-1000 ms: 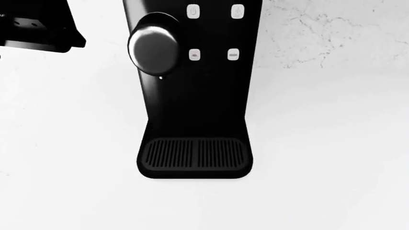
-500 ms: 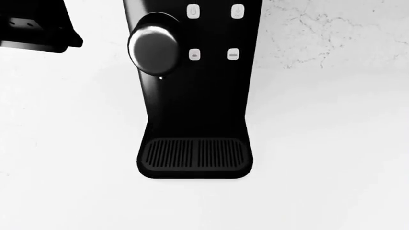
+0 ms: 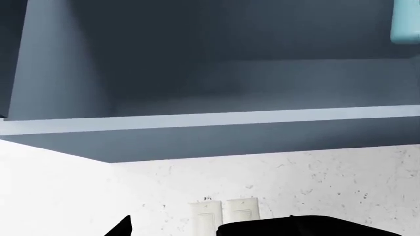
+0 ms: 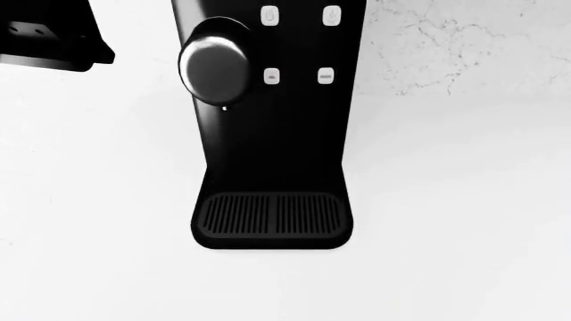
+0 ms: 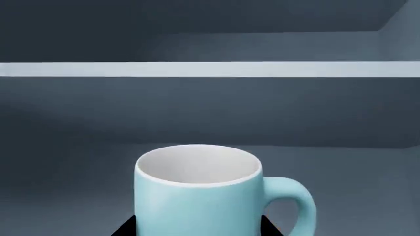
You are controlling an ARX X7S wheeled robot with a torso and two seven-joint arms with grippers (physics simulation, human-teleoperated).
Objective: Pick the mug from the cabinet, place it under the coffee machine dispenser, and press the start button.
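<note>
The light-blue mug (image 5: 196,196) is held upright off the cabinet shelf, white inside showing and its loop handle (image 5: 293,206) off to one side. My right gripper (image 5: 198,228) is shut on the mug, one black fingertip (image 5: 125,229) against each side of its body. From the left wrist view only a sliver of the mug (image 3: 405,22) shows, up clear of the cabinet shelf (image 3: 210,120). My left gripper (image 3: 210,231) hangs open below the cabinet with nothing in it. The head view shows the coffee machine dispenser (image 4: 214,69), a dark dome over the bare ribbed tray (image 4: 270,214).
Several white buttons (image 4: 298,75) sit on the machine's black front, right of the dome. Part of my left arm (image 4: 45,37) shows at the head view's top left. White counter (image 4: 464,234) surrounds the machine. Wall outlets (image 3: 226,214) sit under the cabinet's bottom panel (image 3: 217,142).
The black part of my left arm at the head view's top left has shifted slightly leftward. The machine and tray have not moved.
</note>
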